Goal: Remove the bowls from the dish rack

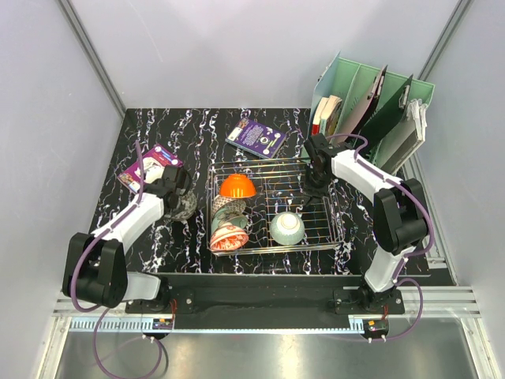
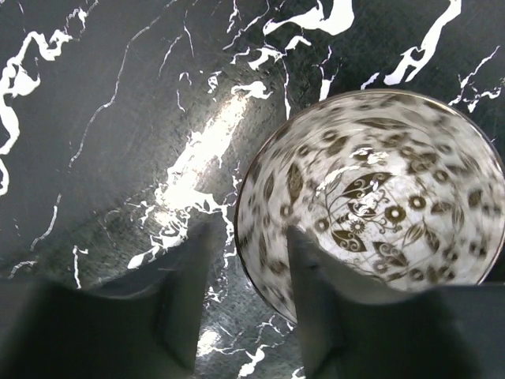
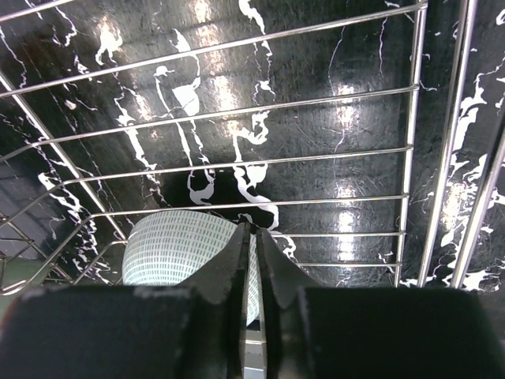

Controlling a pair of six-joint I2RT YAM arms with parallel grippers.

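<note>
The dish rack [image 1: 272,247] sits mid-table [image 1: 158,142], holding orange [image 1: 237,186], floral [image 1: 228,236] and celadon [image 1: 286,228] bowls. In its 1 o'clock corner the right claw [image 3: 251,229], pressed nearly together, hovers empty. At 9 o'clock the left claw [image 2: 251,229] is spread astride the grey bowl [image 2: 371,197]. A mint organizer [image 1: 371,95] stands beyond.

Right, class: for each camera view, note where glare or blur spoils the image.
Left wrist: a white glare streak on the table beside the grey patterned bowl; the left fingers are a dark blur. Right wrist: small light spots on the table behind the dish rack wires; the right fingers are soft. Top external: even light, sharp throughout.
</note>
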